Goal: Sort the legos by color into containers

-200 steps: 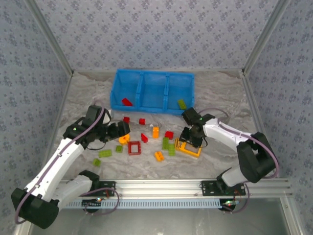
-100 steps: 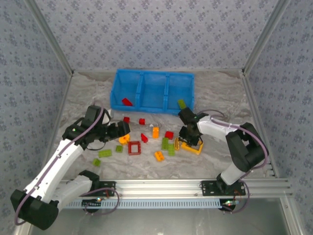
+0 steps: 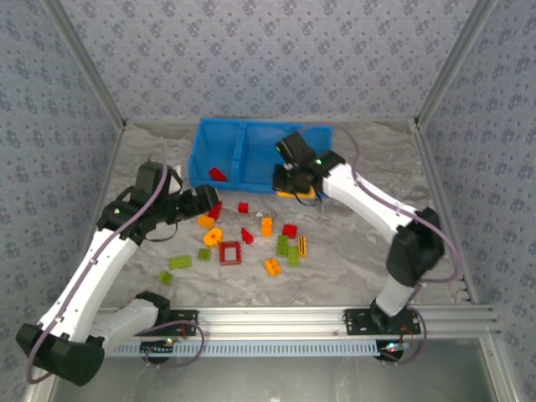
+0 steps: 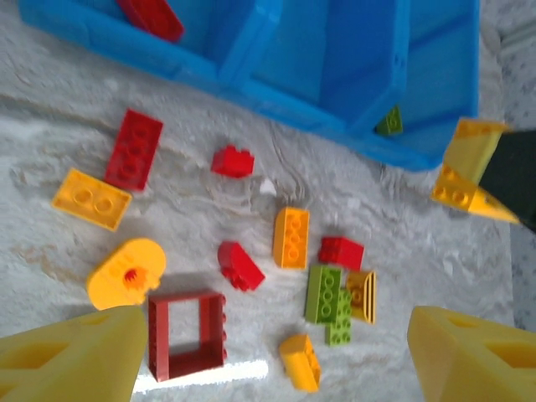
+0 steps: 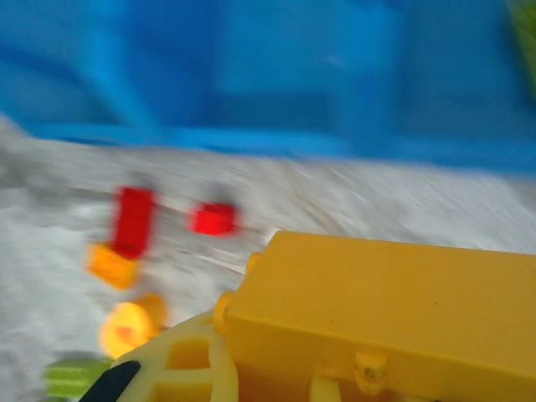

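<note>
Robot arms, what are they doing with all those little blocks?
They are sorting bricks by color. The right gripper holds the yellow frame at the front wall of the blue bin. The left gripper hangs open over loose bricks on the table. One red brick lies in the bin's left compartment.

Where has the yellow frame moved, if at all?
Yes: the right gripper carried the yellow frame farther, up to the blue bin's front wall.

The top camera looks steeply down from high behind the near edge of the counter (image 3: pixel 360 268), seeing all of it. The left wrist camera hangs above mid-counter, tilted toward the blue bin (image 4: pixel 276 105). The right wrist camera sits closer, its view blurred. All three share the bin's front wall and a small red brick (image 4: pixel 232 161) just before it.
</note>
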